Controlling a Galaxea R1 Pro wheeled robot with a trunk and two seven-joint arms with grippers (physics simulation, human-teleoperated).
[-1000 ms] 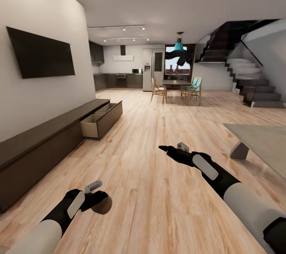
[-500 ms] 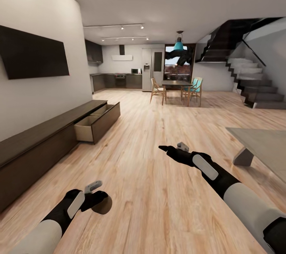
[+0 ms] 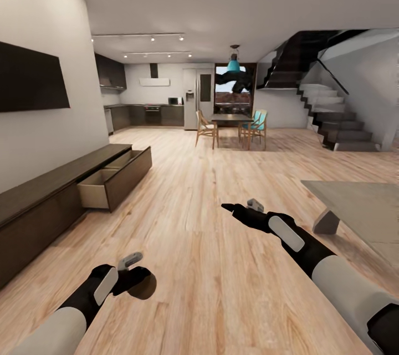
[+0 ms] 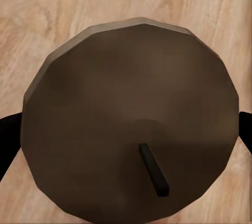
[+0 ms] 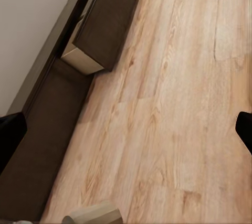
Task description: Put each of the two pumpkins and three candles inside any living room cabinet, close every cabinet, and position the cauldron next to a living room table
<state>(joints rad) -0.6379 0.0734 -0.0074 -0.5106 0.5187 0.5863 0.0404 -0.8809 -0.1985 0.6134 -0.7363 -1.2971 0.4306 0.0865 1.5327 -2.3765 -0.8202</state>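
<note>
Setting: open-plan living room with wooden floor (image 3: 210, 266); the robot faces the far kitchen, well apart from all furniture.
Cabinet: the cabinet (image 3: 52, 205) runs along the wall on the robot's left; one drawer (image 3: 111, 180) near its far end stands pulled out. From the head view its inside cannot be made out.
Desk: a corner of the grey desk (image 3: 360, 205) shows at the robot's right, near the right forearm.
Left hand: the left hand (image 3: 136, 277) is pinched on a candle (image 4: 131, 119); in the left wrist view the candle's round brown top with a dark wick lies between the two dark fingers (image 4: 8, 140), which touch its sides.
Right hand: the right hand (image 3: 238, 208) is held out over bare floor; its fingers (image 5: 10, 135) are spread at the edges of its wrist view with nothing between them.
Candle relative to cabinet: well apart, ahead and to the left of the carrying hand.
Progress: judged mid-task. One candle is in transit; the drawer is already open to receive it.
Remaining: stowing this candle, accounting for the other candles and the pumpkins, shutting the drawer, and setting the cauldron beside the desk.
</note>
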